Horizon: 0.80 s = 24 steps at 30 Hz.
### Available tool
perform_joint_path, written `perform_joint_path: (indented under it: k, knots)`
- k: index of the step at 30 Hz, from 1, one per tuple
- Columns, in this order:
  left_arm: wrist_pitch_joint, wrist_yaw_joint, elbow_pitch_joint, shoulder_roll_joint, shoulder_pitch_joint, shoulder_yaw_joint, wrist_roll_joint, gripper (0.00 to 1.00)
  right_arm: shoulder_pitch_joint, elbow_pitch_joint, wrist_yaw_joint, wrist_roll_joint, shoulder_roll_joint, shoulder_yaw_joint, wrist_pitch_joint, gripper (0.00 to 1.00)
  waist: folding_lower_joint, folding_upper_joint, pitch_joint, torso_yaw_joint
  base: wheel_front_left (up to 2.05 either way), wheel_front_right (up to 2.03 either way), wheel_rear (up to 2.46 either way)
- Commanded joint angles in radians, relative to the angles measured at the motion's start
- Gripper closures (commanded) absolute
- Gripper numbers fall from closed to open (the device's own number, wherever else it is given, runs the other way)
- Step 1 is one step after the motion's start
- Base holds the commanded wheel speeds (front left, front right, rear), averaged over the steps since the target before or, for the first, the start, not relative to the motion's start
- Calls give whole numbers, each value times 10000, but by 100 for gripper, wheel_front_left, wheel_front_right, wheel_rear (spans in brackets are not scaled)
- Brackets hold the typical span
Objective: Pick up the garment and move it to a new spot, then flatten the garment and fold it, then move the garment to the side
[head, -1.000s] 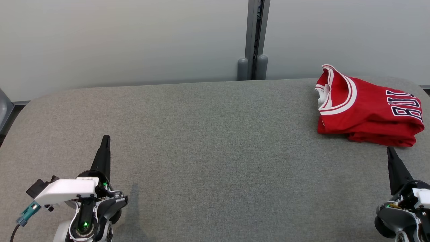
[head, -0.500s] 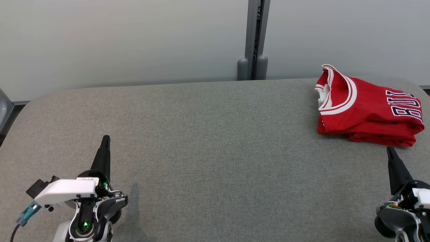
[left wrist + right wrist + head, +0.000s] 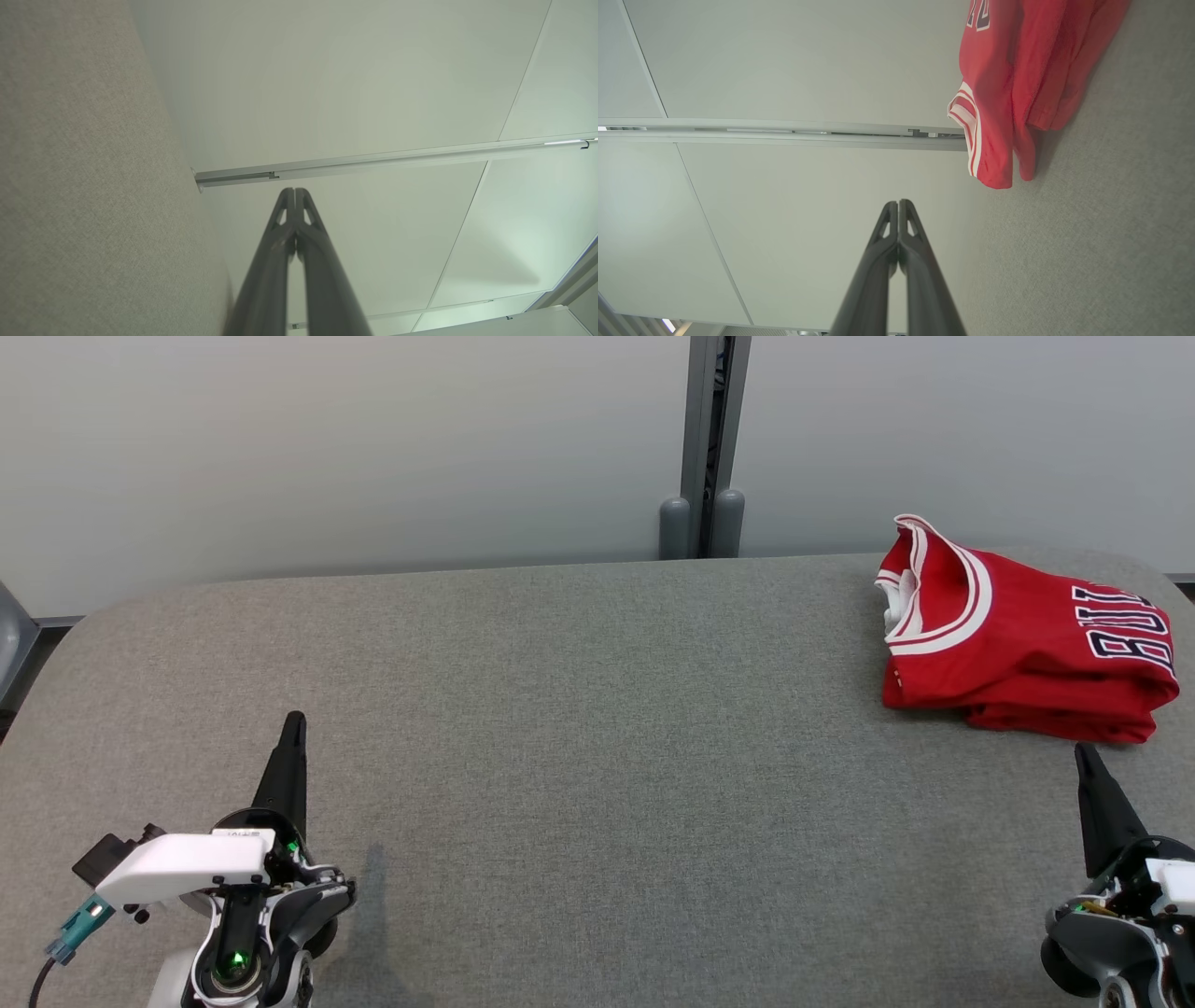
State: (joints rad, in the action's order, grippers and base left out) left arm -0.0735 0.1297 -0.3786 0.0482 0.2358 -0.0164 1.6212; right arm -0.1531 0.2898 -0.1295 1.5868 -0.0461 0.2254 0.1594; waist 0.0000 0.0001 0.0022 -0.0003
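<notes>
The garment (image 3: 1022,635) is a red jersey with white trim and dark lettering, folded into a compact bundle at the far right of the grey table (image 3: 597,756). It also appears in the right wrist view (image 3: 1017,84), lying on the fabric surface. My right gripper (image 3: 1083,751) stands shut at the lower right, its tip just short of the jersey's near edge and not touching it; the fingers press together (image 3: 899,203). At the lower left my left gripper (image 3: 295,719) is shut too, far from the jersey, its fingers closed on nothing (image 3: 294,191).
A pale wall panel with a grey vertical post (image 3: 705,448) runs behind the table's far edge. The table's rounded corners fall away at the far left and far right. Broad bare fabric lies between the two grippers.
</notes>
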Motion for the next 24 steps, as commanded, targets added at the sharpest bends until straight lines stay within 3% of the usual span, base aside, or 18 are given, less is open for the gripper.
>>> perform_joint_path:
  k: [1, 24]
  knots:
    - [-19, 41, 10, 25, 207, -40, 18, 100, 0, -46, -21, 72, -58, 50, 24, 100, 0, -1, 0, 0, 0, 0, 0]
    - [-18, 41, 10, 25, 207, -39, 19, 100, 1, -46, -21, 72, -58, 48, 24, 100, 0, -1, 0, 0, 0, 0, 0]
